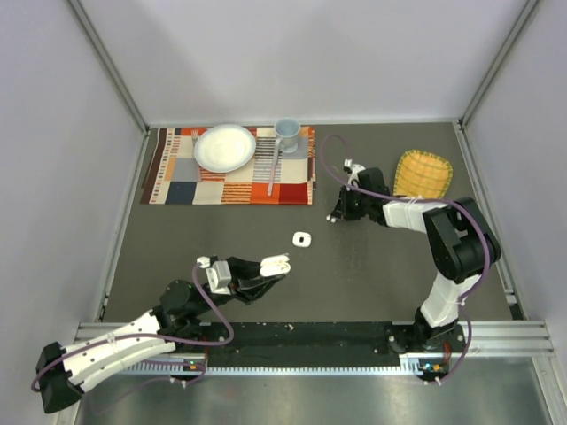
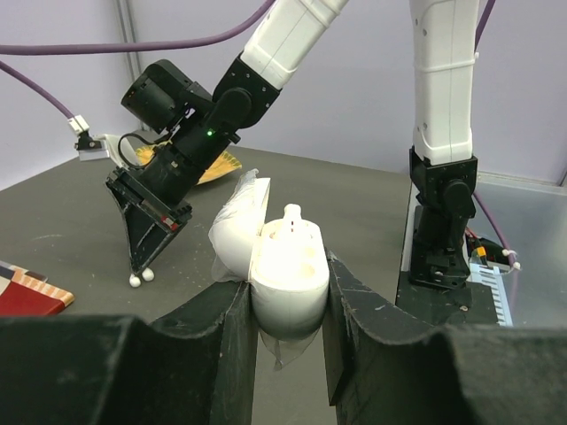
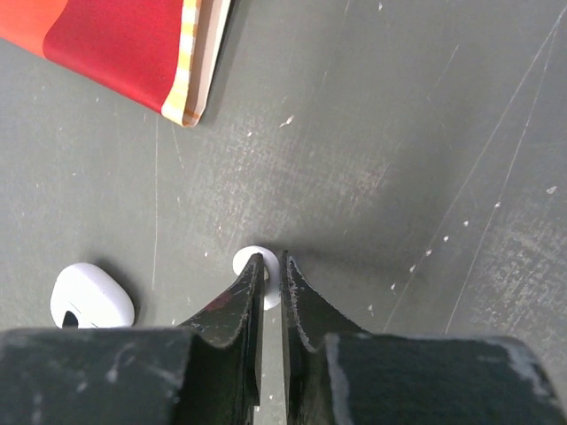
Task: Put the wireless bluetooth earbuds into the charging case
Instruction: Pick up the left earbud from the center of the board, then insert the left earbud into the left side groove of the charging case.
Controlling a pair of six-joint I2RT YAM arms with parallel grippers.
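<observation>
My left gripper (image 1: 276, 264) is shut on the white charging case (image 2: 288, 266) and holds it above the table, lid (image 2: 237, 230) swung open to the left. A small white knob (image 2: 292, 212) stands up at the case's far edge. My right gripper (image 1: 335, 219) points down at the table, its narrow jaws empty and almost closed next to a tiny white earbud (image 3: 251, 263). From the left wrist view, two small white bits (image 2: 140, 277) sit at those fingertips. A small white rounded piece with a dark hole (image 1: 303, 238) lies on the table between the grippers; it also shows in the right wrist view (image 3: 89, 297).
A striped placemat (image 1: 177, 177) lies at the back left with a white plate (image 1: 224, 146), a cup (image 1: 286, 133) and a spoon (image 1: 273, 168). A yellow woven dish (image 1: 423, 173) sits at the back right. Walls enclose three sides.
</observation>
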